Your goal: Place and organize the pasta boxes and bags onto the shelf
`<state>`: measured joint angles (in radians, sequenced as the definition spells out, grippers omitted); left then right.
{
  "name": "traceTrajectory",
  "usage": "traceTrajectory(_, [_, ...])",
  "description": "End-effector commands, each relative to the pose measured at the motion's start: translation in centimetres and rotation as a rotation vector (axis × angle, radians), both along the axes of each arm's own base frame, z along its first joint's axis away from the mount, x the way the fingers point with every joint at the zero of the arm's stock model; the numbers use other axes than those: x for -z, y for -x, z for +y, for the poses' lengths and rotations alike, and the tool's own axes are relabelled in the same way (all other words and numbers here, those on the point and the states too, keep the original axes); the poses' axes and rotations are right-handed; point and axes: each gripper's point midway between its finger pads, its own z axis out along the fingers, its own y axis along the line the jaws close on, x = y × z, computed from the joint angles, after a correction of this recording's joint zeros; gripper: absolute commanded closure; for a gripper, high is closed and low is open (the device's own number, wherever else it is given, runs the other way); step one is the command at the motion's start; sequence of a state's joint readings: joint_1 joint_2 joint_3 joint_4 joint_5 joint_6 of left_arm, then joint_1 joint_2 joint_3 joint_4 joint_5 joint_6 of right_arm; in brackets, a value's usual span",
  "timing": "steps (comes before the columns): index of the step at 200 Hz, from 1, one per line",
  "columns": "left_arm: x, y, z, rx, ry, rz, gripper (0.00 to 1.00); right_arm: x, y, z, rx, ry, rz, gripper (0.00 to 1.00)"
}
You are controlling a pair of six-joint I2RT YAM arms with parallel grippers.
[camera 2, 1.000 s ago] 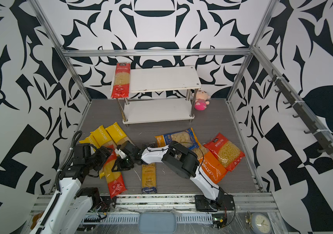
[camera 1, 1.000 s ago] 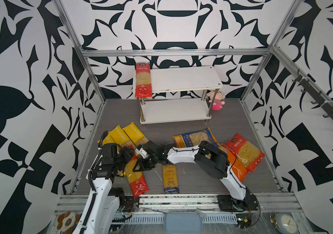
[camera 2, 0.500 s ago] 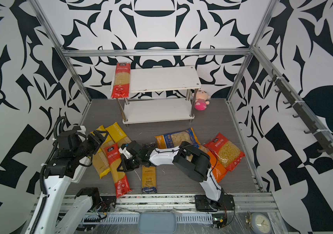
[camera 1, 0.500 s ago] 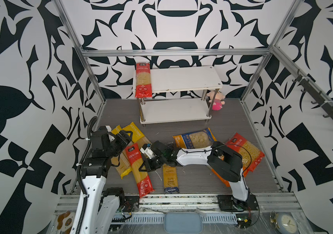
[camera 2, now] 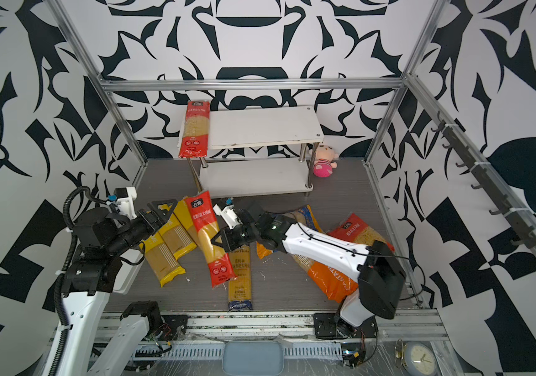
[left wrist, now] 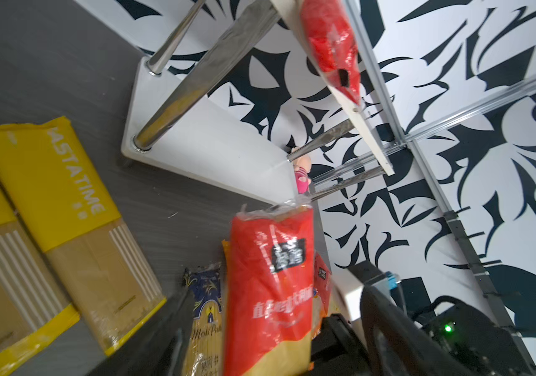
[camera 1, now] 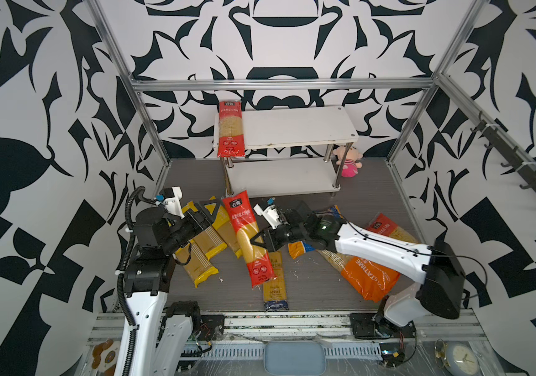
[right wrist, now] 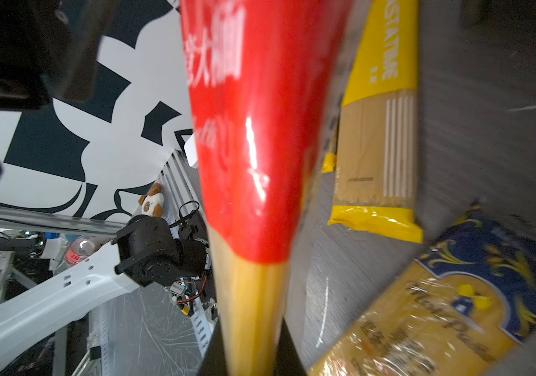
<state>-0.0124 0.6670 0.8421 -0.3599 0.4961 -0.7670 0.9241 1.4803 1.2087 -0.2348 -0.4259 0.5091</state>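
Black-and-white leaf-patterned walls (camera 1: pixel 48 97) on three sides, edged by an aluminium frame (camera 1: pixel 279 85), enclosing a dark grey ribbed worktop (camera 1: pixel 371 185) under even light.

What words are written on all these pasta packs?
"ASTATIME" (first letter cut off): yellow spaghetti pack.
"STATIME" (start hidden): orange bag.
Chinese print, too blurred to read fully: red spaghetti pack.
Curly script, too blurred to read: dark blue pack.
All other print: too small to read.

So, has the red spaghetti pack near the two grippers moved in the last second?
Yes. The red spaghetti pack, clamped in the right gripper, has moved toward the shelf; its top end now nearly reaches it.
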Motion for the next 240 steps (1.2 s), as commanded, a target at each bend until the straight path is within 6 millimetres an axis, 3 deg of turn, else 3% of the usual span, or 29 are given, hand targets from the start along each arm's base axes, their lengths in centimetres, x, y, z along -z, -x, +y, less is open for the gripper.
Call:
traceTrajectory(1, [-1.8,0.3,-1.8,0.098,0.001,-0.13,0.16,-10.2,-0.9,-2.1,-0.002,-0.179,-0.223,1.0])
traceTrajectory(33, [-2.8,0.4,-4.0,0.169,0.041,-0.196,0.09,-15.7,-3.1,-5.4,0.081,-0.245,-0.232,1.0])
traceTrajectory(59, [-3.2,0.0,-6.0,0.232,0.078,-0.198,0.08,-20.5,-5.3,-7.0,0.126,-0.333,-0.223,1.0])
traceTrajectory(91, [-4.6,-0.7,-8.8,0.315,0.146,-0.212,0.06,-24.1,-9.3,-7.2,0.183,-0.38,-0.211,1.0])
traceTrajectory(114, [-5.7,-1.3,-10.3,0.365,0.16,-0.225,0.05,-26.0,-11.5,-6.0,0.179,-0.413,-0.219,1.0])
traceTrajectory(150, [-6.2,-3.1,-11.7,0.414,0.183,-0.228,0.04,-27.2,-15.4,-5.0,0.184,-0.444,-0.185,1.0])
traceTrajectory(177, [-5.9,-5.5,-12.6,0.415,0.218,-0.211,0.09,-27.5,-16.8,-4.2,0.15,-0.476,-0.141,1.0])
traceTrajectory(191, [-5.7,-6.5,-13.0,0.415,0.236,-0.202,0.14,-27.5,-17.5,-3.9,0.144,-0.49,-0.116,1.0])
traceTrajectory(240, [-6.6,-7.9,-13.9,0.409,0.285,-0.209,0.48,-25.9,-20.9,-3.7,0.174,-0.512,-0.003,0.98])
